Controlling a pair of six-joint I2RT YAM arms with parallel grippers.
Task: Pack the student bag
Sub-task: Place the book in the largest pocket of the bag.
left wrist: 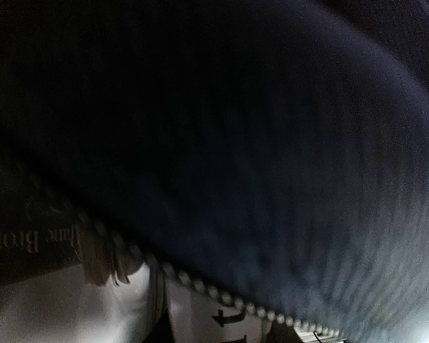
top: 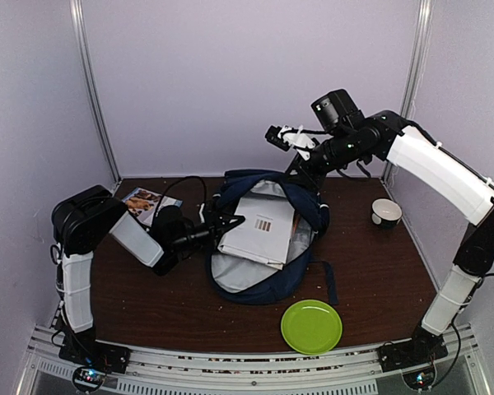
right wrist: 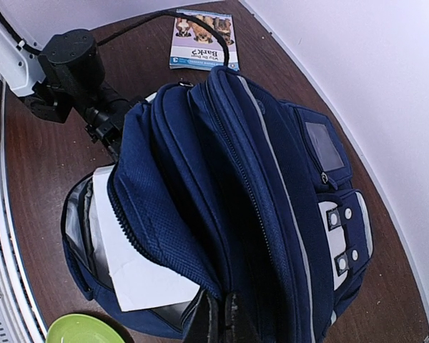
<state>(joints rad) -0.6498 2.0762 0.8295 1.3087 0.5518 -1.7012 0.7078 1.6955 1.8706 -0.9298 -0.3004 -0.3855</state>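
The student bag lies open in the middle of the table, navy with a grey lining. My right gripper is shut on its upper flap edge and holds the flap raised. A large white book lies slanted inside the opening, and its white cover shows under the flap. My left gripper reaches in at the bag's left rim beside that book. Navy fabric and zipper teeth fill the left wrist view and hide all but the tips of that gripper's fingers.
A picture book with dogs on its cover lies at the back left behind my left arm. A lime green plate sits near the front edge. A small white cup stands at the right, near the right wall.
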